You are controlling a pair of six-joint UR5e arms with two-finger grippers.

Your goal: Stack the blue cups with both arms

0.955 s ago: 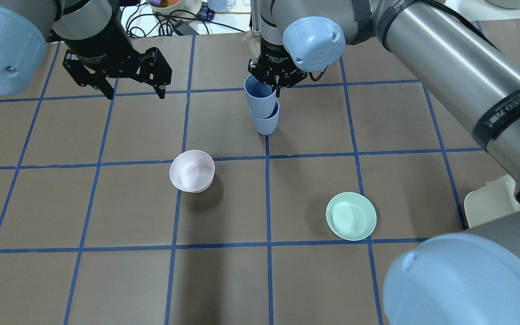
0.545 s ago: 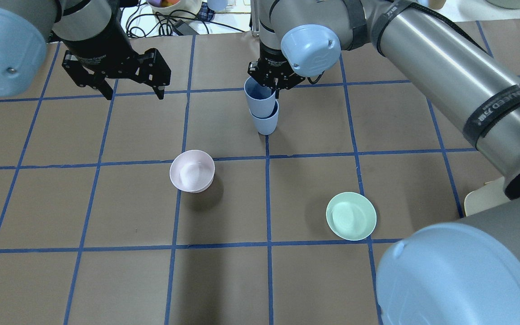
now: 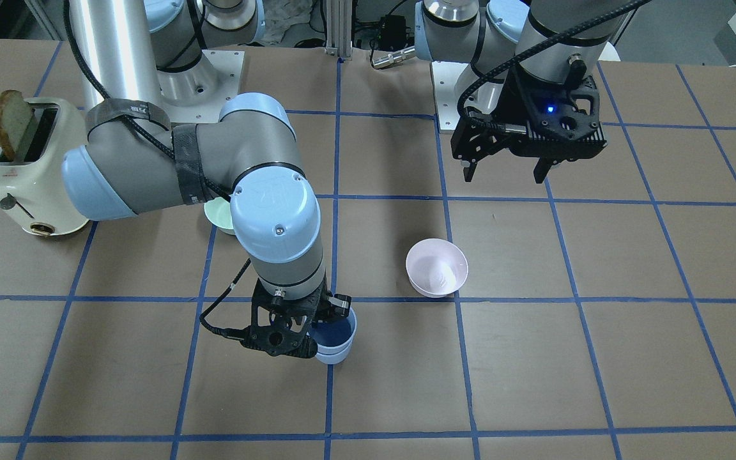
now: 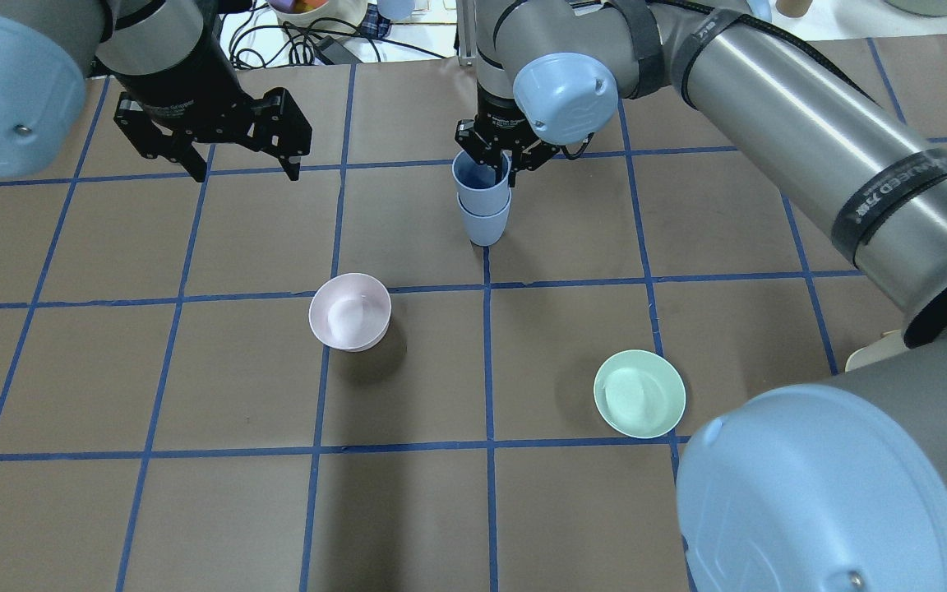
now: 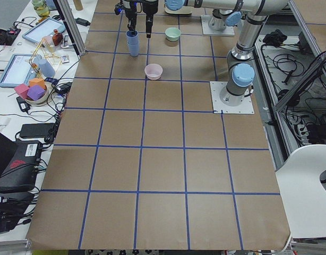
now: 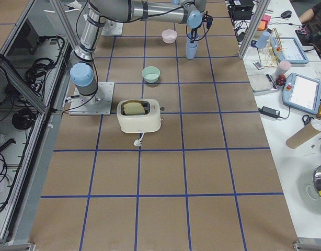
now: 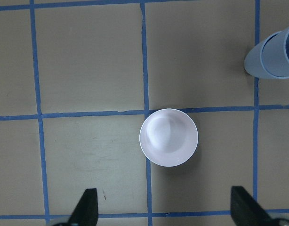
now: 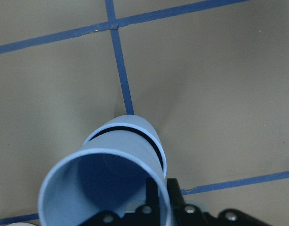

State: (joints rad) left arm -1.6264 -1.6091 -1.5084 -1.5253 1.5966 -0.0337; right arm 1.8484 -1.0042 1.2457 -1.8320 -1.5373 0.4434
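Note:
Two pale-blue cups stand nested near the far middle of the table: the upper cup (image 4: 481,175) sits inside the lower cup (image 4: 484,224). My right gripper (image 4: 500,160) is opening on the upper cup's rim, with one finger inside and one outside. In the right wrist view the upper cup (image 8: 107,183) fills the foreground and the lower cup's rim (image 8: 151,134) rings it. The pair also shows in the front view (image 3: 336,338) beside the right gripper (image 3: 314,332). My left gripper (image 4: 243,168) hangs open and empty above the table to the left, well apart from the cups; in the front view (image 3: 505,172) its blue light is on.
A pale pink bowl (image 4: 350,312) sits left of centre and shows below the left wrist camera (image 7: 168,137). A mint-green bowl (image 4: 639,393) sits on the right. A cream toaster (image 3: 23,166) with toast stands at the table's right end. Cables and clutter lie beyond the far edge.
The upper cup has gone from tilted to nearly upright and sunk deeper into the lower cup as my right gripper moved down. The left arm has barely moved.

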